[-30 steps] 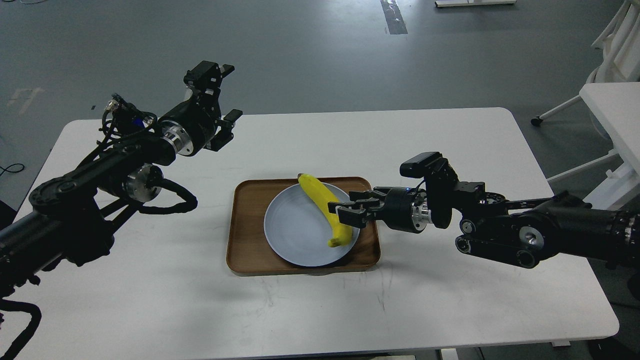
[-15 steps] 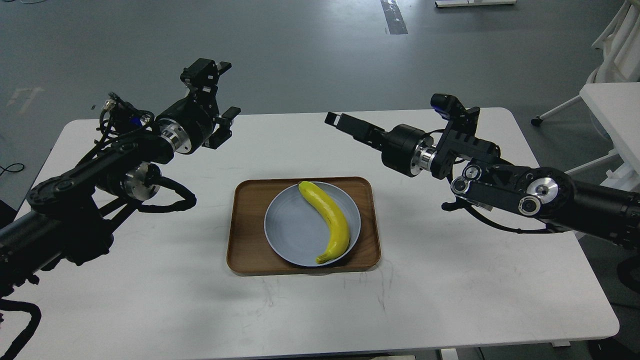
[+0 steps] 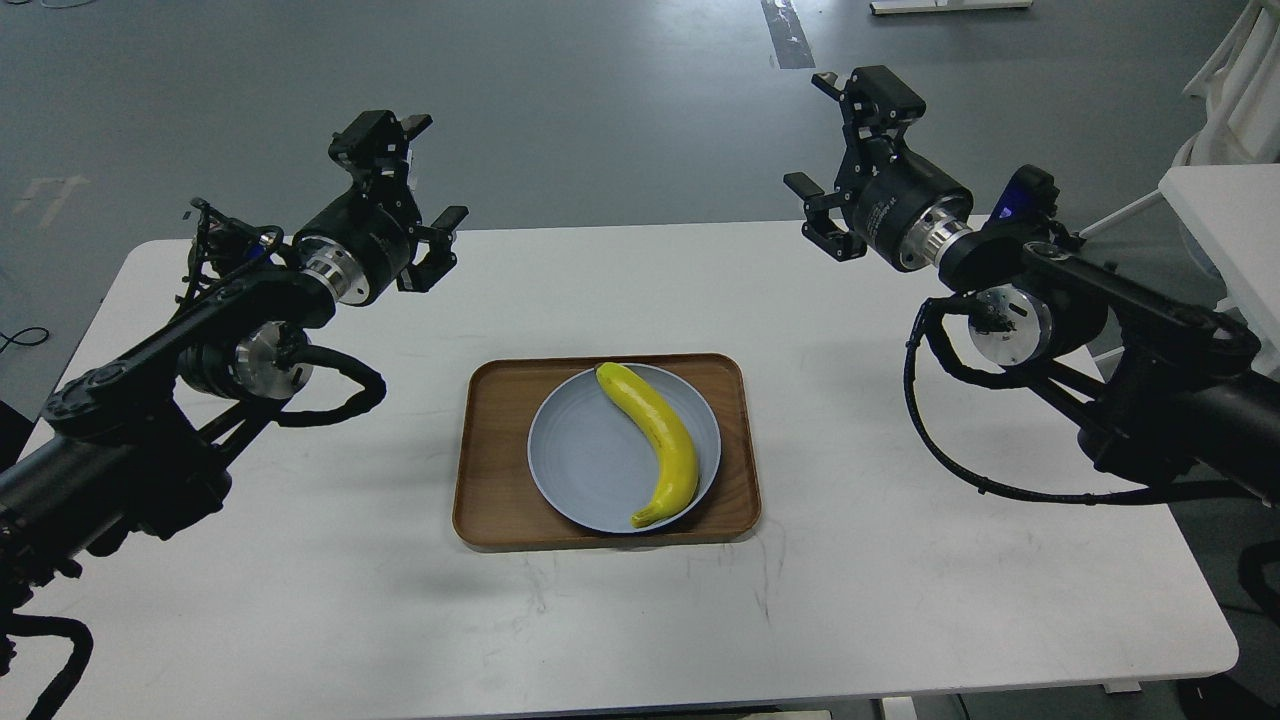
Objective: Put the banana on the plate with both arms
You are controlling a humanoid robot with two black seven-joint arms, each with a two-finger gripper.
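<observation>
The banana (image 3: 655,440) lies across the right half of the plate (image 3: 590,465), which sits in the wooden tray (image 3: 495,450) on the table (image 3: 900,560). The placing step appears complete; judged from this, no further handling is required beyond parking both arms clear of the tray. The left gripper (image 3: 418,170) hangs well above and left of the tray, fingers spread, empty. The right gripper (image 3: 812,135) hangs well above and right of it, fingers spread, empty.
</observation>
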